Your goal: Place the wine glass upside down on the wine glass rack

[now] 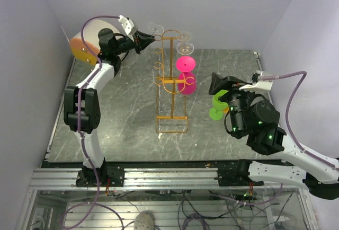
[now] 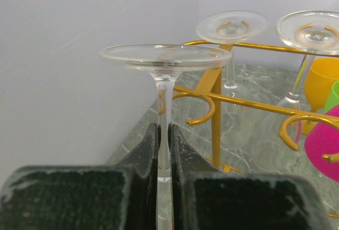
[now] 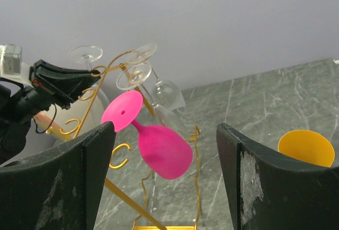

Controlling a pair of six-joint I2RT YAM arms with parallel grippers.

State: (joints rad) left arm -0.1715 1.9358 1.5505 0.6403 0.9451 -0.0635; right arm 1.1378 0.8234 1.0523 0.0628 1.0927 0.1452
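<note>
Nearest, right of the overhead view's centre, the right gripper (image 3: pixel 165 134) gaped wide and empty, its arm raised high and facing the wine glass rack (image 2: pixel 216 113) at centre. Beyond, at upper centre, the left gripper (image 2: pixel 164 134) pinched the clear wine glass (image 2: pixel 165 59) by its stem, foot up, just beside the rack's top, its arm stretched high.

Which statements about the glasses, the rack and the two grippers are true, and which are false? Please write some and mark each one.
1. The left gripper is shut on the stem of a clear wine glass. True.
2. That glass is held with its foot pointing down. False: the foot is up.
3. A pink glass hangs on the wine glass rack. True.
4. The right gripper grips the pink glass. False: it is open and holds nothing.
</note>
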